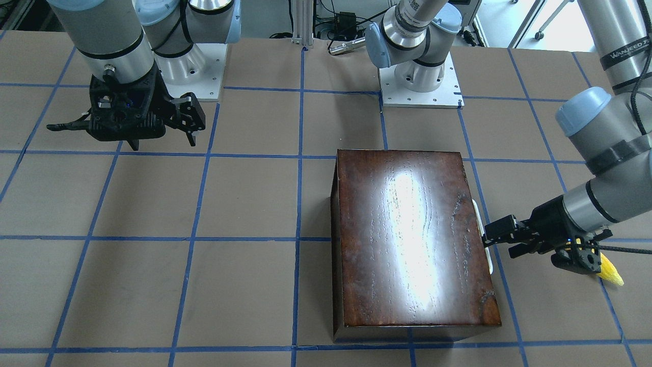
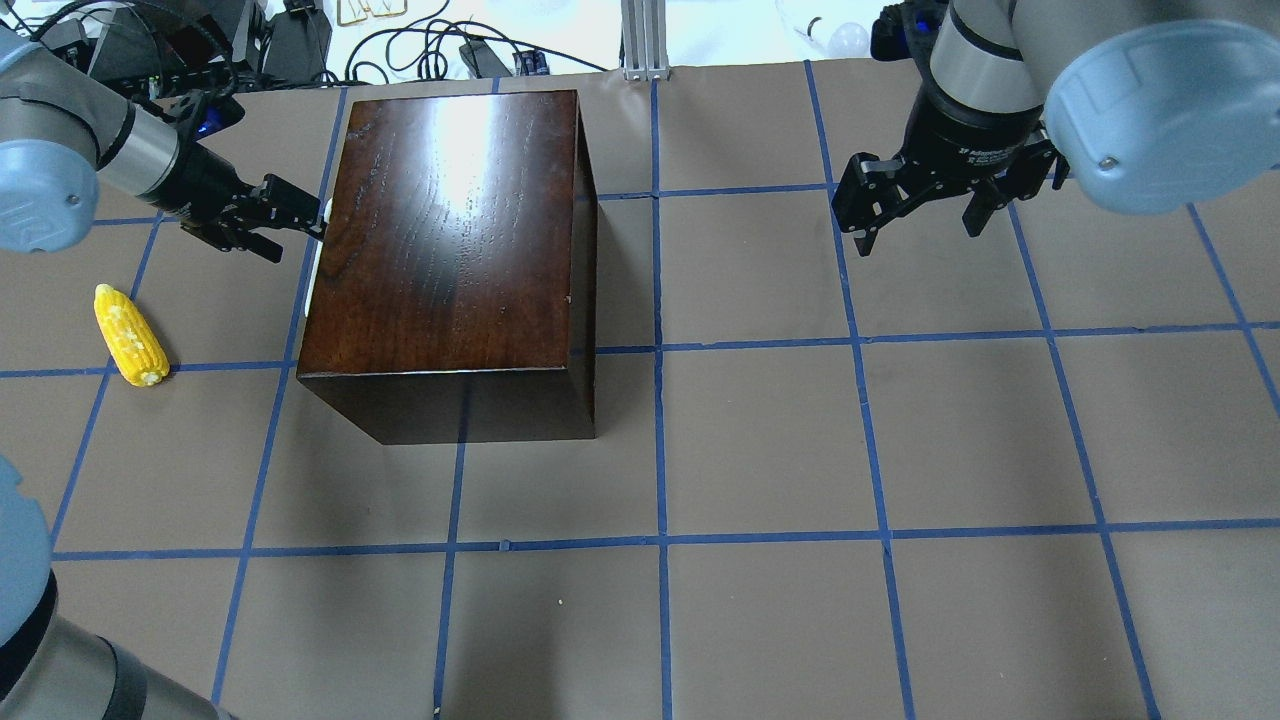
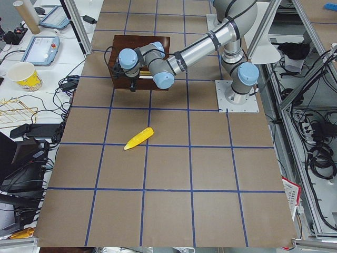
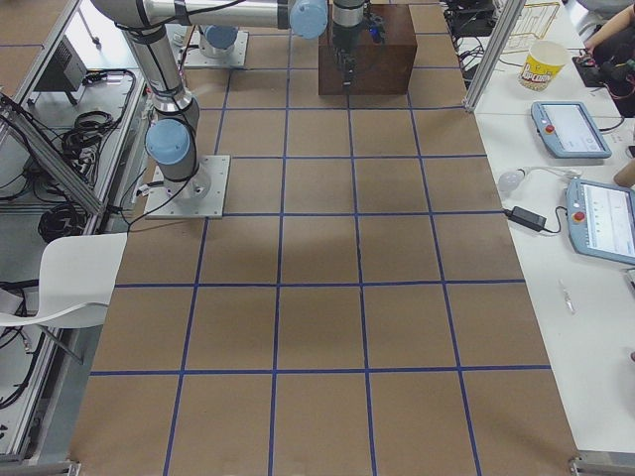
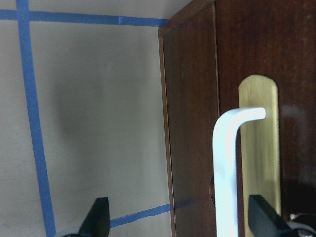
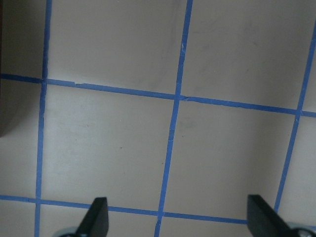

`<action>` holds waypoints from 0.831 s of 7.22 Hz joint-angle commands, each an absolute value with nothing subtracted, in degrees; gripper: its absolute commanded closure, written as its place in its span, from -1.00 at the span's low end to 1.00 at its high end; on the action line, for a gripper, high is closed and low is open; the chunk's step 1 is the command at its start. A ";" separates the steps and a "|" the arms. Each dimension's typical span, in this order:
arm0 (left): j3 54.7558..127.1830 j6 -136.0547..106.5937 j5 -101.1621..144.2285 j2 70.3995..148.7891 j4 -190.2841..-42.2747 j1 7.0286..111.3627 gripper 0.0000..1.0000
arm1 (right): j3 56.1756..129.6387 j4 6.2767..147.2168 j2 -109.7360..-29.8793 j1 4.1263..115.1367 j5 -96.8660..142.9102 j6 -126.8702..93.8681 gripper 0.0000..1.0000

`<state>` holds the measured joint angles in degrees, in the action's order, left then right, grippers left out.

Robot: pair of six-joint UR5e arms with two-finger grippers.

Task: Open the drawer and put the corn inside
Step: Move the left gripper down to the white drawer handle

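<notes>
Left gripper (image 5: 180, 217) open, straddling handle (image 5: 223, 168); handle off-centre, long axis across closing line. Drawer (image 5: 190, 123) shut. Corn (image 2: 130, 335) behind wrist. Right gripper (image 2: 920, 237) open, far.

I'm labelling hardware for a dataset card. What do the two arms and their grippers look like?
Both arms, left arm and right arm, are silver-grey tubes with pale blue joint caps and black bands. Each ends in a black two-finger gripper: left gripper, right gripper. A black cable runs along the left arm.

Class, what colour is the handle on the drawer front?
The handle is white; the left wrist view shows it best.
</notes>
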<state>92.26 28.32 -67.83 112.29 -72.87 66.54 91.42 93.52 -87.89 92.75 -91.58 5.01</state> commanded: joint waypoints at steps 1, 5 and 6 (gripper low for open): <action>92.29 28.39 -67.85 112.67 -72.95 66.53 -1.00 | 91.41 93.52 -87.89 92.72 -91.58 5.01 -1.00; 92.20 28.39 -68.20 113.38 -73.04 66.36 -1.00 | 91.41 93.52 -87.89 92.90 -91.58 5.01 -1.00; 92.11 28.48 -69.07 113.29 -73.04 66.27 -1.00 | 91.41 93.52 -87.89 92.90 -91.58 5.01 -1.00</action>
<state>92.20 28.41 -68.34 113.28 -73.04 66.37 91.42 93.52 -87.89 92.86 -91.58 5.01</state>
